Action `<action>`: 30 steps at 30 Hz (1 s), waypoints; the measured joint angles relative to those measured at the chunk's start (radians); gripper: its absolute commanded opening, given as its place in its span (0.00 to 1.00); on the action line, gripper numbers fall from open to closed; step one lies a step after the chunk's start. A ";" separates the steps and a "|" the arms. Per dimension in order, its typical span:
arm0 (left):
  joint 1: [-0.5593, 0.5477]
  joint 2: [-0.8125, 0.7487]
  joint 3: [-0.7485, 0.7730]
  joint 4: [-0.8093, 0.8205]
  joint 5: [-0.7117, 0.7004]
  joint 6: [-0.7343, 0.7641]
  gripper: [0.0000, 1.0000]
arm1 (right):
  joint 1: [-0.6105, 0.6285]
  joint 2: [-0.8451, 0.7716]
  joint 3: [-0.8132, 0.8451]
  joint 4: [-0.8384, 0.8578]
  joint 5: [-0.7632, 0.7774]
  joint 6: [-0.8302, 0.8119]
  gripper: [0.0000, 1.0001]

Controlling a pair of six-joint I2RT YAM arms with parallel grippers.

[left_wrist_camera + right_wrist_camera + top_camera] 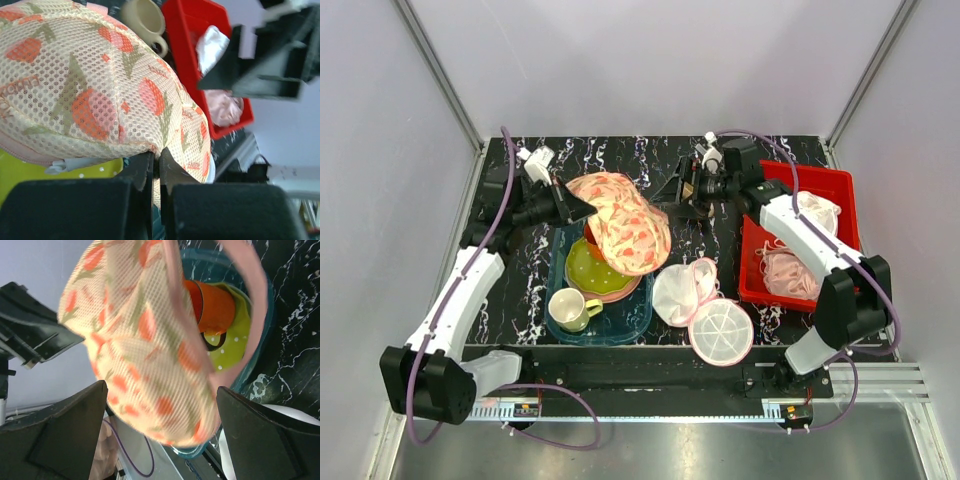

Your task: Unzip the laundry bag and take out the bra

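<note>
**Bag in the air, bra apparently already out**

The laundry bag (625,228) hangs above the middle of the table, a little toward the far edge, over the far end of a teal tray (626,323). The left gripper (578,207) has its fingers pressed together on the bag's pink-edged rim. The left wrist view shows the printed mesh pinched between them. The right gripper (677,197) sits just beside the bag's far-right side with its fingers spread wide. From its own camera the bag fills the gap, and contact cannot be told.

The bra (780,272) appears to lie in the red bin (820,178) at the right edge of the table, beside a white mesh bundle and well apart from the bag. On that reading the removal is done, and only setting the bag down is left. Whether the zip is open is not visible.

On the tray under the bag are a lime-green plate (590,270) and a cream mug (568,310). A round white mesh pouch (722,332) lies near the near edge.
</note>
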State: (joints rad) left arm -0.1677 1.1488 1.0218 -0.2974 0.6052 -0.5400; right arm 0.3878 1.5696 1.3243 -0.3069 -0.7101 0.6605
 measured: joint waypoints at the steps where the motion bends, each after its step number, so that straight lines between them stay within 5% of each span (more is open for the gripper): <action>1: 0.000 -0.008 0.000 0.001 0.040 0.010 0.00 | 0.003 0.009 -0.002 0.004 -0.010 0.000 1.00; 9: -0.001 -0.034 0.032 -0.025 0.280 0.104 0.00 | 0.041 0.036 -0.098 0.128 -0.105 0.032 1.00; 12: -0.001 -0.039 0.034 -0.035 0.314 0.126 0.00 | 0.042 0.036 -0.123 0.184 -0.131 0.058 0.81; 13: -0.001 -0.039 0.041 -0.059 0.311 0.143 0.00 | 0.042 0.036 -0.130 0.209 -0.143 0.066 0.72; 14: -0.001 -0.038 0.049 -0.081 0.304 0.161 0.00 | 0.042 0.036 -0.146 0.258 -0.160 0.082 0.47; 16: -0.001 -0.024 0.076 -0.136 0.288 0.206 0.00 | 0.042 0.034 -0.194 0.374 -0.194 0.121 0.10; 17: -0.001 -0.010 0.091 -0.158 0.278 0.227 0.00 | 0.042 0.030 -0.218 0.416 -0.206 0.142 0.00; 25: -0.002 0.138 0.143 -0.230 0.161 0.253 0.04 | 0.042 -0.041 -0.327 0.557 -0.200 0.202 0.00; 30: -0.005 0.175 0.173 -0.231 0.092 0.216 0.56 | 0.044 -0.116 -0.325 0.560 -0.160 0.203 0.00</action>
State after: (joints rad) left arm -0.1722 1.3239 1.1950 -0.5285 0.6975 -0.3237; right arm 0.4320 1.4532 0.9989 0.2535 -0.8703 0.8639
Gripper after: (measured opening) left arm 0.295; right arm 0.012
